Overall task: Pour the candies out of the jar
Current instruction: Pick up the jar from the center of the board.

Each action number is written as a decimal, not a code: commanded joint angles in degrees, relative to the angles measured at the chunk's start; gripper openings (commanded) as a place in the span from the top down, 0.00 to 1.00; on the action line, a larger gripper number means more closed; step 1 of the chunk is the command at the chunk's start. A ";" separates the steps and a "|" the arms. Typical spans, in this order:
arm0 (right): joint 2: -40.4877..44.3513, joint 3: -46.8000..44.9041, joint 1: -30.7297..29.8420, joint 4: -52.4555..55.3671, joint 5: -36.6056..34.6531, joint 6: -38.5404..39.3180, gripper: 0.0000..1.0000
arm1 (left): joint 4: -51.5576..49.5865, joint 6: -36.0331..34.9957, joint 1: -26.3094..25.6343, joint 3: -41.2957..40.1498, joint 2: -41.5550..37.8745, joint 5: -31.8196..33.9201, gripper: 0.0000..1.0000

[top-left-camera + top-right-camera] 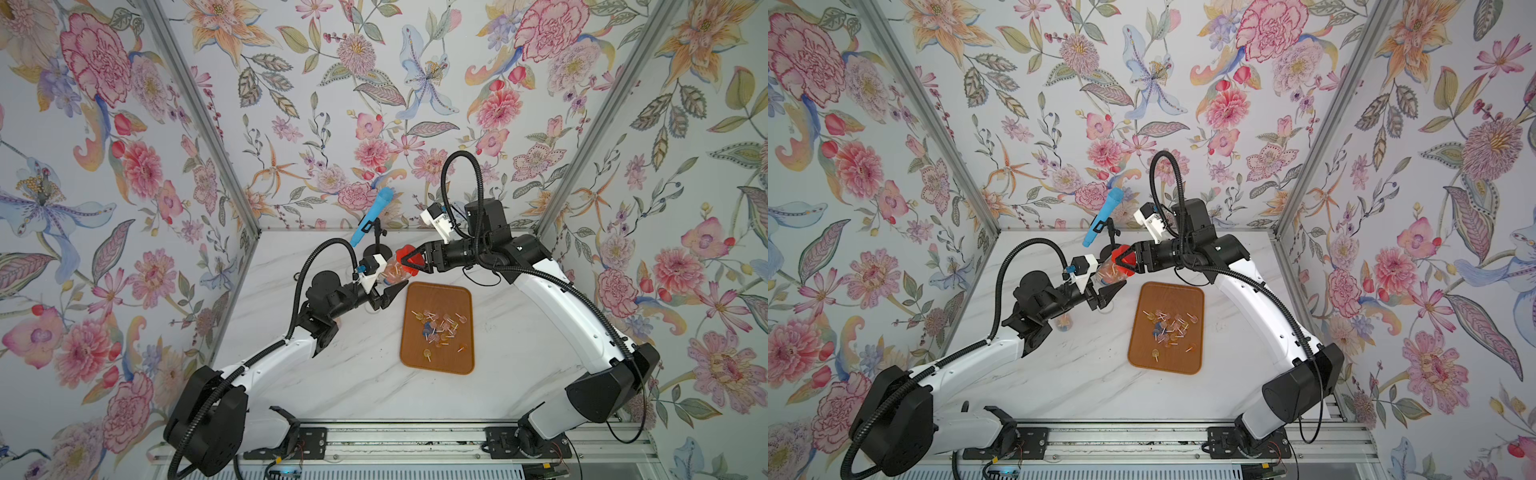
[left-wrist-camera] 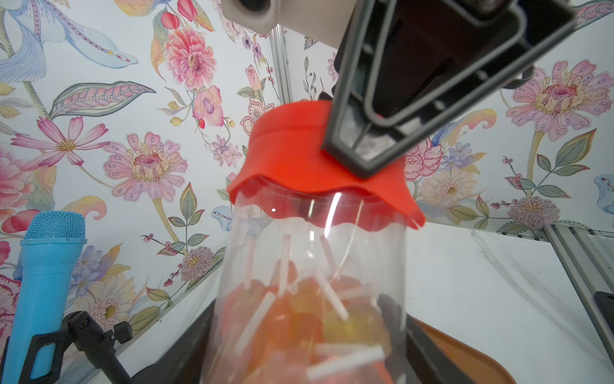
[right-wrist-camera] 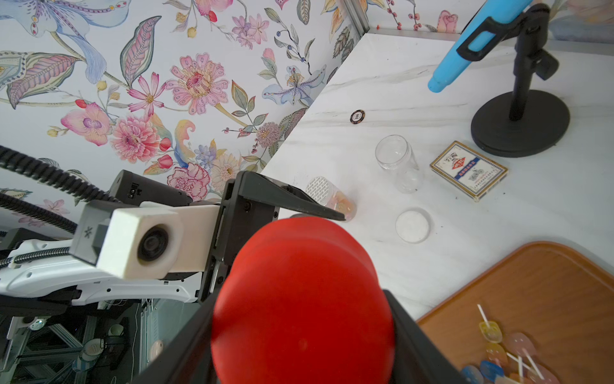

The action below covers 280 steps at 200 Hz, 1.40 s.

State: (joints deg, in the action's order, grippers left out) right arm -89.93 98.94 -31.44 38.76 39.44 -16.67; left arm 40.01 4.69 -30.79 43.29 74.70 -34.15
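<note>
**Fig. Opening step: capped jar shared between both claws**

The clear plastic jar [image 2: 309, 266] is hanging in the air above the white marble-patterned desk [image 1: 353, 374]. It is just off the 11 o'clock corner of the brown rectangular wood-grain tray [image 1: 436, 365]. It is tilting, with its capped end pointing toward 2 o'clock. The right claw [image 1: 406, 261] is clamping the red wavy-rimmed lid [image 2: 292, 159], which is sitting on the jar mouth. The left claw [image 1: 390, 286] is flanking the jar body on both sides; whether its jaws are pressing the wall or standing just clear cannot be told. The translucent lollipop candies [image 2: 299, 316] are resting inside the jar. A loose scatter of like candies [image 1: 438, 328] is lying on the tray.

Judged step: opening, with pouring from this jar not yet begun. The next move is calling for a firm hold by the left claw on the body while the right claw twists the lid free. After that, the open mouth needs carrying toward 5 o'clock, over the tray, and tipping downward.
</note>
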 commanded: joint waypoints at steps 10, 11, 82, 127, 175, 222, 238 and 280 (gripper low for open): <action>-0.03 -0.49 -0.60 0.61 0.65 1.67 0.66 | 0.95 0.12 -0.27 2.90 0.45 1.17 0.29; 0.00 -0.50 -0.62 0.61 0.64 1.65 0.66 | 0.95 0.09 -0.30 2.92 0.45 1.18 0.29; -0.51 -0.24 -1.43 0.53 0.02 2.34 0.65 | -0.10 0.94 -0.25 3.91 1.29 1.31 0.47; -0.68 0.61 -1.70 0.39 -0.50 1.35 0.43 | -0.11 0.76 -0.25 3.56 1.32 2.25 0.69; 0.10 -1.50 -1.55 -7.34 -3.30 -3.93 0.26 | 2.70 2.56 -0.30 1.67 2.46 6.35 1.00; 4.34 -11.35 -1.48 -24.10 -8.21 -11.74 0.13 | 8.12 7.41 -0.25 -1.27 3.65 10.86 1.00; 4.66 -12.93 -1.67 -25.79 -10.71 -12.31 0.11 | 8.05 7.51 -0.28 -1.43 3.88 11.15 1.00; 4.23 -16.09 -2.70 -31.55 -14.55 -14.69 0.09 | 7.68 7.08 -0.94 -2.03 3.59 12.95 1.00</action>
State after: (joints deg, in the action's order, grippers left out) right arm -87.20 84.44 -33.28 14.02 28.75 -28.60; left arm 44.10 11.38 -31.00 41.80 78.67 -23.51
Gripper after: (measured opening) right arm 0.906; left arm 0.643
